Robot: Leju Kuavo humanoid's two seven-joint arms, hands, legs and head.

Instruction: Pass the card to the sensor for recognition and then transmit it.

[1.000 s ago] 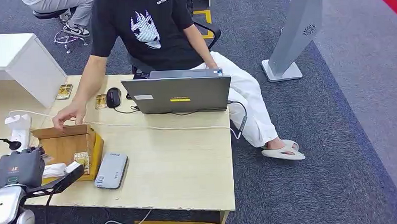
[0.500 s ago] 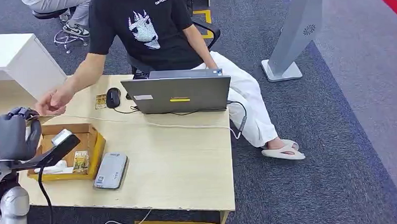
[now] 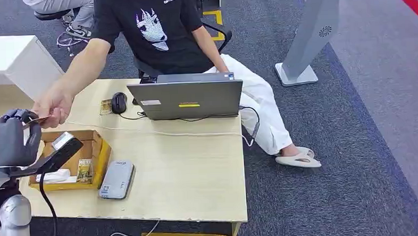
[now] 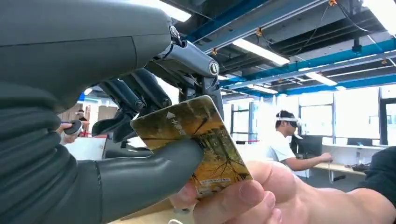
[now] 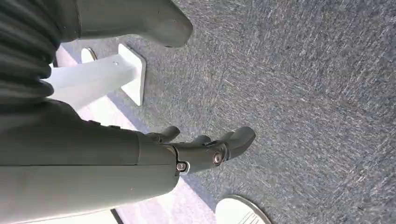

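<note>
My left hand point(image 3: 8, 142) is raised over the table's left end and pinches a yellow-brown card point(image 4: 201, 140) between thumb and fingers. A person's hand point(image 3: 54, 106) grips the same card point(image 3: 36, 121) from the other side; in the left wrist view that person's fingers point(image 4: 243, 200) close on its lower edge. The grey card sensor point(image 3: 116, 179) lies flat on the table beside a wooden box point(image 3: 99, 152) that holds more cards. My right hand point(image 5: 205, 149) hangs over grey carpet, fingers loosely apart, holding nothing.
A seated person in a black shirt point(image 3: 155, 30) faces a grey laptop point(image 3: 187, 99) with a mouse point(image 3: 119, 102) and a loose card point(image 3: 106, 106) beside it. A white cable point(image 3: 186, 134) crosses the wooden table point(image 3: 199, 177). A white power strip's lead and a grey stand point(image 3: 310, 39) are nearby.
My left hand rose from the box to chest height and now pinches the card. The person's hand left the box, swung over and now grips the card I hold.
</note>
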